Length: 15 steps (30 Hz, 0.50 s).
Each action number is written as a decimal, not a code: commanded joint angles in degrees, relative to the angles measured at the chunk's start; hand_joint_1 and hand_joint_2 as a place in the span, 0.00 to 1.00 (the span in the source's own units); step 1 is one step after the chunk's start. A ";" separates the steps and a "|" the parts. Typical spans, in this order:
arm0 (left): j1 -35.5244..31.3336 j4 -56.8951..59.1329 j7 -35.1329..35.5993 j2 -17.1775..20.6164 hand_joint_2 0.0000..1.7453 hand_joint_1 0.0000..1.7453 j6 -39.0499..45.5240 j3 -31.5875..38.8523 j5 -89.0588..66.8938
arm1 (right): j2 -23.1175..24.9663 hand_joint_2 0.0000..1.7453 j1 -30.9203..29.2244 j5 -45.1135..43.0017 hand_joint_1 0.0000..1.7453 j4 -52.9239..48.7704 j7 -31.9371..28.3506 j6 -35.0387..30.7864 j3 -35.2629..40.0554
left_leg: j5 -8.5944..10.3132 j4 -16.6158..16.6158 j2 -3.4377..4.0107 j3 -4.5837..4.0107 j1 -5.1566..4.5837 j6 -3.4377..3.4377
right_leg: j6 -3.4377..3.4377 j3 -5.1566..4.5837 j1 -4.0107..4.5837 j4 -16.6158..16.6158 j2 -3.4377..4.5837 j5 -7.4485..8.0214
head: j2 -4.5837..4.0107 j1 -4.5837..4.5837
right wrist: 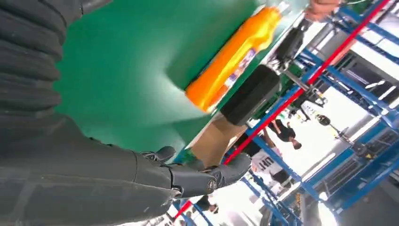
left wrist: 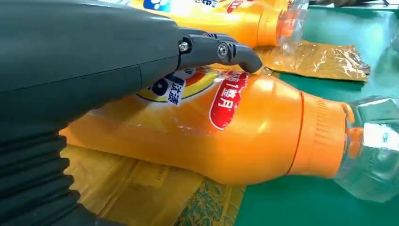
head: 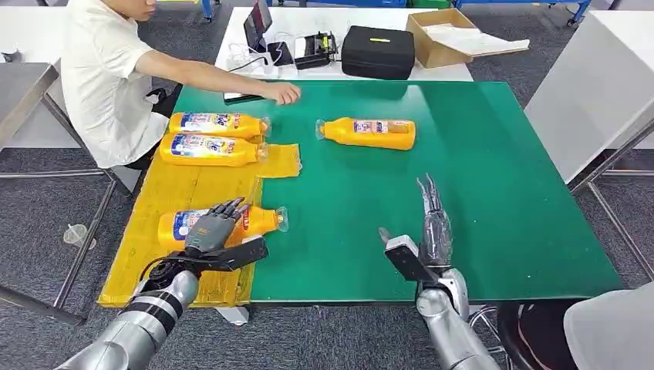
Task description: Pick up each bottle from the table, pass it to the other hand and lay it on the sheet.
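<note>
Three orange bottles lie on the yellow sheet [head: 193, 185] at the table's left. Two of them [head: 220, 123] [head: 208, 149] lie at the far end. The third bottle [head: 262, 220] [left wrist: 254, 127] lies at the near end, its clear cap over the green mat. My left hand [head: 212, 227] [left wrist: 94, 56] lies over this bottle, fingers stretched across its top and the thumb spread apart from it. A fourth bottle [head: 369, 132] [right wrist: 235, 61] lies on the green mat further back. My right hand [head: 430, 223] [right wrist: 141, 174] hovers open over the mat's near middle, holding nothing.
A person in white sits at the far left, one hand [head: 281, 92] resting at the mat's far edge. Behind the green mat [head: 501, 169] a white table carries a black case [head: 378, 50], a cardboard box [head: 439, 35] and devices. A chair shows at the near right.
</note>
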 commanded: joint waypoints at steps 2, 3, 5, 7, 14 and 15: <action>11.06 -19.65 -1.36 1.97 0.00 0.00 11.50 -9.78 0.76 | -13.79 1.00 -15.26 24.42 0.00 19.76 18.68 -1.92 2.75 | 0.02 0.00 0.16 -0.04 -0.11 0.08 | -0.06 -0.06 -0.08 -0.01 0.10 0.05 | 0.00 -0.05; 13.84 -24.26 -0.82 2.10 0.00 0.00 14.30 -10.56 0.61 | -13.92 1.00 -16.20 23.75 0.00 21.21 18.05 -0.34 1.49 | 0.00 0.03 0.26 -0.11 -0.10 0.09 | -0.11 -0.13 -0.05 -0.02 0.16 0.07 | 0.00 -0.02; 20.04 -33.40 -0.92 2.39 0.00 0.00 20.45 -12.55 0.44 | -14.86 1.00 -17.14 27.08 0.00 23.55 19.66 -0.49 1.96 | 0.06 0.02 0.21 -0.26 -0.15 0.17 | -0.01 -0.23 -0.10 -0.04 0.14 0.09 | 0.00 0.02; 24.63 -39.61 -3.38 2.58 1.00 0.00 22.01 -14.82 4.35 | -14.52 1.00 -16.50 25.60 0.00 24.45 20.29 2.60 0.48 | -0.11 0.09 0.46 -0.30 -0.12 0.21 | -0.18 -0.26 -0.05 -0.11 0.31 0.12 | 0.00 0.02; 25.45 -43.38 -4.44 3.00 1.00 0.00 23.07 -20.08 6.69 | -13.17 1.00 -18.33 26.12 0.00 29.84 23.73 8.36 1.06 | -0.15 0.17 0.30 -0.70 -0.19 0.21 | 0.01 -0.72 -0.13 0.03 0.17 -0.02 | 0.00 0.00; 25.27 -43.16 -4.48 3.00 1.00 0.00 23.13 -20.01 6.83 | -13.14 1.00 -18.51 26.16 0.00 29.94 23.79 8.44 1.09 | -0.12 0.13 0.34 -0.78 -0.21 0.22 | 0.04 -0.82 -0.15 0.00 0.21 0.03 | 0.00 0.00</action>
